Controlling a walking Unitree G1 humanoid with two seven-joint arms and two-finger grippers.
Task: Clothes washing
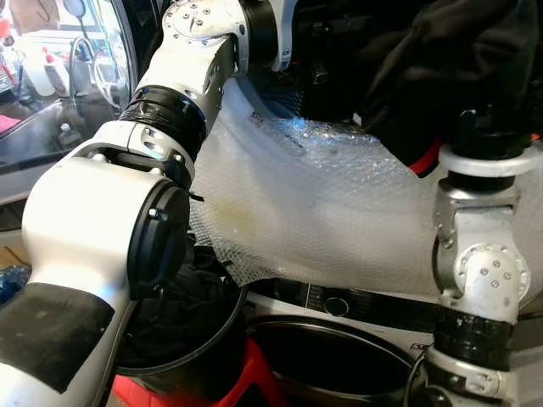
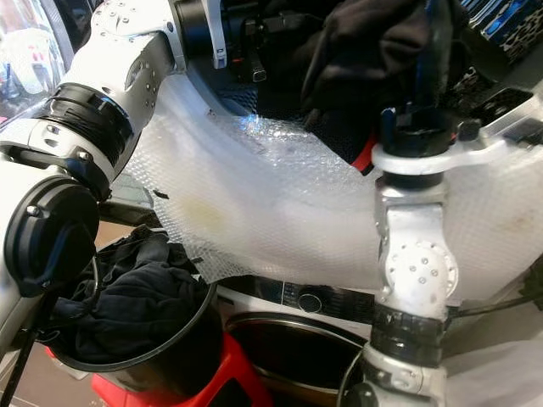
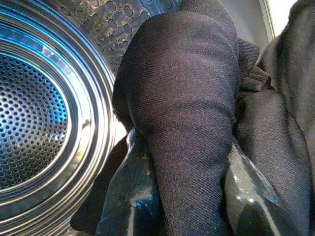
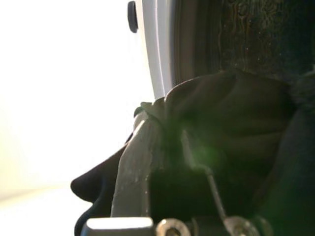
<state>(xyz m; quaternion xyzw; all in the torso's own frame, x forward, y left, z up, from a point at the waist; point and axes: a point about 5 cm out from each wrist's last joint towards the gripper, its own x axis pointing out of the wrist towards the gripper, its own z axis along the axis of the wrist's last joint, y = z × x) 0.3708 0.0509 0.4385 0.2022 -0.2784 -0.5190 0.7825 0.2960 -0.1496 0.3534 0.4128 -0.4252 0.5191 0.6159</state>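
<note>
Both my arms reach up into the washer's opening. The left wrist view looks into the steel drum (image 3: 34, 108), where my left gripper (image 3: 189, 199) is shut on a thick fold of a dark garment (image 3: 182, 98) that runs up between its fingers (image 3: 125, 196). In the right wrist view, my right gripper (image 4: 172, 177) is wrapped in dark cloth (image 4: 231, 123) at the white door rim (image 4: 157, 49), and its pale finger (image 4: 133, 167) presses against the cloth. From the head, the same dark bundle (image 1: 450, 68) hangs at the opening above my right wrist (image 1: 488, 157).
Bubble wrap (image 1: 322, 203) drapes over the washer front below the opening. At lower left a black basket (image 2: 170, 352) holding dark clothes (image 2: 127, 297) stands on a red stool (image 2: 233, 373). Beneath the wrap is a second machine with a knob (image 1: 337, 305) and a round door.
</note>
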